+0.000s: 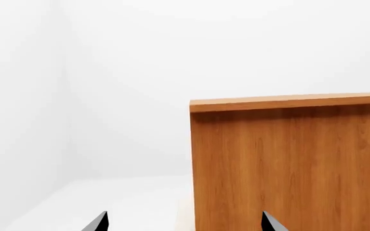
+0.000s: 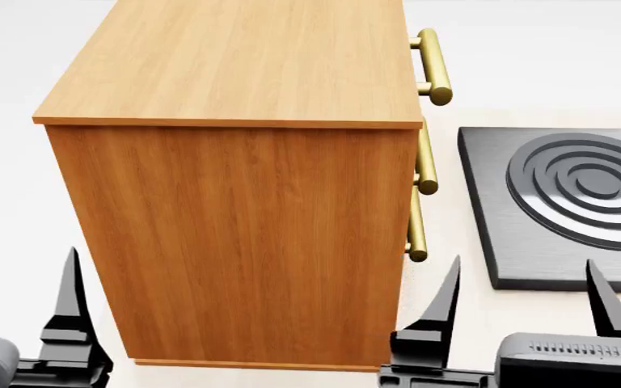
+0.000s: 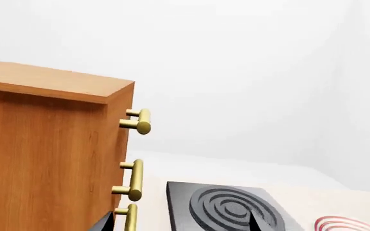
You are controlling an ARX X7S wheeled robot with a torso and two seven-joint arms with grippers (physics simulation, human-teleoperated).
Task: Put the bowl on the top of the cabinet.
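Listing contents, largest first.

Cabinet (image 2: 235, 202): orange-brown wood grain, upright on the pale desk (image 2: 472, 319), filling the head view; its flat top is bare, presumably ready to receive the bowl.

Hob plate (image 2: 569, 202): dark square slab with concentric rings, flat on the desk just beside the cabinet's handle face.

Brass bar handles (image 2: 432, 69): three, stacked on one face.

Plate edge (image 3: 346, 225): red rim rings, barely in view beyond the hob.

Left tool (image 1: 183, 222) and right tool (image 2: 526, 303): both released, fingers spread, holding nothing, low before the cabinet.

Bowl: not in any view.

Brands, labels, writing: none legible.
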